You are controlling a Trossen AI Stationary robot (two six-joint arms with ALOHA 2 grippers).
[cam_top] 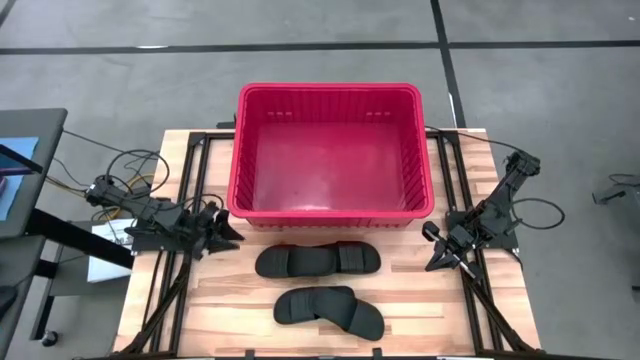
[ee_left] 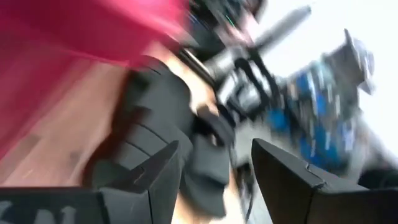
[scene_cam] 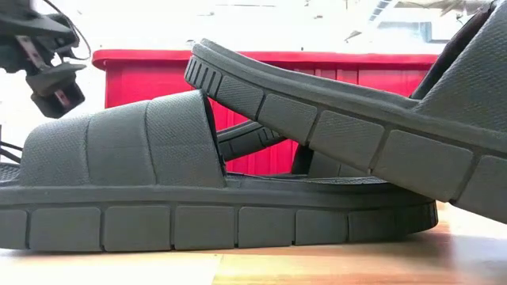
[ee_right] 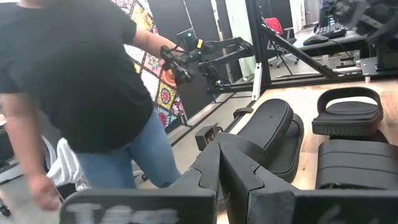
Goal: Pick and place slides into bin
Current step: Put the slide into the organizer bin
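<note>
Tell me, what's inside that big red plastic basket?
Nothing: the red plastic basket shows only its bare red floor from above. Both stacks of black slide sandals lie outside, on the wooden table.

A light wooden table (cam_top: 420,300) fills the lower middle of the overhead frame. A large red bin (cam_top: 330,152) sits on its upper centre. Below the bin, two pairs of black slides lie on the wood: one pair (cam_top: 318,260) just beneath the bin, the other (cam_top: 328,308) lower, near the bottom edge, partly overlapping.
</note>
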